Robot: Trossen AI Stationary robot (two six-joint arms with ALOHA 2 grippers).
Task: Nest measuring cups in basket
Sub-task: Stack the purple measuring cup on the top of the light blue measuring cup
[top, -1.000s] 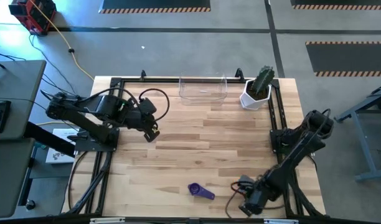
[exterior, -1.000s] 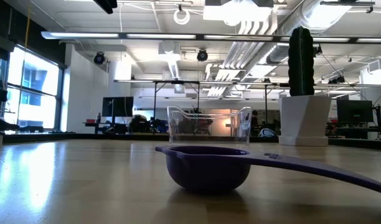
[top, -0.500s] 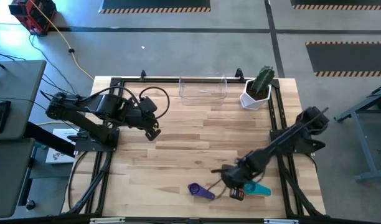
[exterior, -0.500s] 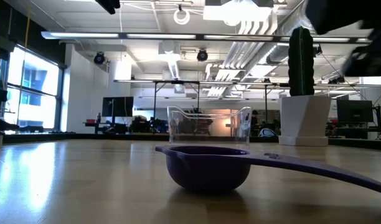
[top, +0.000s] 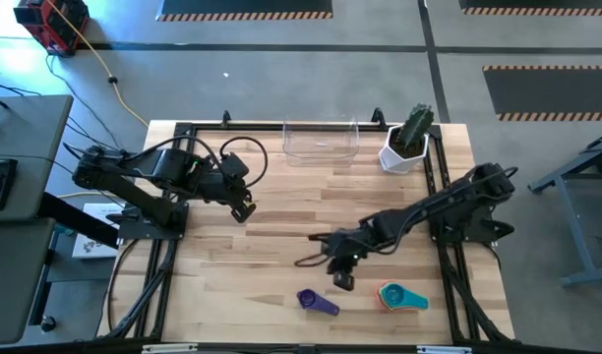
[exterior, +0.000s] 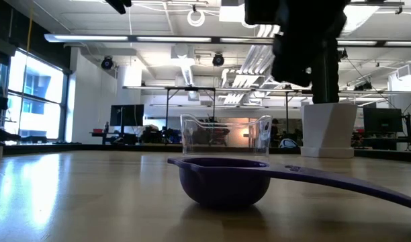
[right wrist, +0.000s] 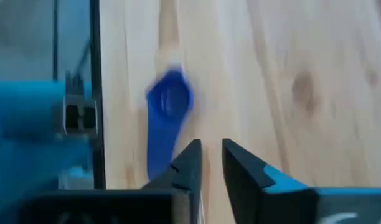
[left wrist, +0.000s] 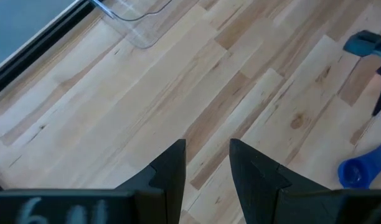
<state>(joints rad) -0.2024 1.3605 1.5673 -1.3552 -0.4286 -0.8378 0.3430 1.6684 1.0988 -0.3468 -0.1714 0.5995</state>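
Pale wood-plank table (top: 281, 236) with a dark metal frame at its edges. Clear, low-walled plastic basket (top: 321, 142) at the far edge, standing empty, beside a white faceted pot (top: 399, 155) holding a green cactus (top: 416, 126). Purple cup (top: 317, 302), a round glossy bowl with a long flat handle, lies upright on the near part of the table; in the low view (exterior: 225, 180) its handle runs off to one side. To its right, well apart, a teal cup (top: 404, 296) nested inside an orange cup (top: 391, 293). Right gripper (top: 342, 275) hangs above the wood just beyond the purple cup, fingers (right wrist: 190, 158) parted by a narrow slit, holding nothing. Left gripper (top: 244, 209) waits over the left side, its blunt dark fingers (left wrist: 172, 168) set slightly apart and empty.
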